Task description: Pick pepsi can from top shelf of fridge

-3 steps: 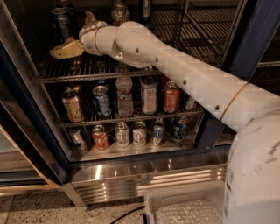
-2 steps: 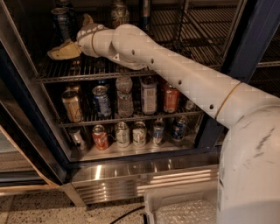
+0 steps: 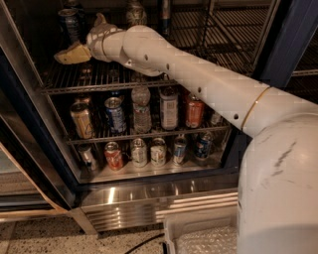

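Note:
The pepsi can, dark navy with a silver rim, stands upright at the far left of the top shelf, a wire rack inside the fridge. My gripper reaches in over this rack, just right of the can and in front of it. It is open: one tan finger points down-left below the can's middle, the other sticks up to the can's right. Nothing is held. My white arm crosses the view from the lower right.
Another can and a dark bottle stand further right on the top rack. The middle rack holds a gold can, a blue can, a clear bottle and a red can. Several cans fill the bottom rack. A white tray lies on the floor.
The gripper and forearm have shifted a little to the left, closer to the pepsi can. The cans have not moved.

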Action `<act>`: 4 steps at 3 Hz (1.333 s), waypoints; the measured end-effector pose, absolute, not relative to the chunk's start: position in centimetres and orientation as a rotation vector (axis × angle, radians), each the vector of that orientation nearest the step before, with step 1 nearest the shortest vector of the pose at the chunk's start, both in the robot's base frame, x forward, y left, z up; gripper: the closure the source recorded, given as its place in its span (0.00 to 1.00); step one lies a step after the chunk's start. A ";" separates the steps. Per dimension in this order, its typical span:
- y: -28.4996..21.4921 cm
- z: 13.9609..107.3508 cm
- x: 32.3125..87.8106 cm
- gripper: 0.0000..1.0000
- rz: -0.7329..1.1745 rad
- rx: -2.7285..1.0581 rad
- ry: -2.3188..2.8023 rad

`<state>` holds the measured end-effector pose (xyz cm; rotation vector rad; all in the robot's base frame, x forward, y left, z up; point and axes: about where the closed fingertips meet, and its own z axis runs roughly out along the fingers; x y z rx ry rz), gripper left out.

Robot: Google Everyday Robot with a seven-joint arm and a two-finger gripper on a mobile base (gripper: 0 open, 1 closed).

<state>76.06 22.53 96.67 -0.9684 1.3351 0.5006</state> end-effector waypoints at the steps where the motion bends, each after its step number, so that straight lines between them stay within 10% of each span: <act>1: 22.8 97.5 77.0 0.00 0.482 -0.969 1.331; 4: 24.4 96.4 80.8 0.05 0.471 -0.951 1.358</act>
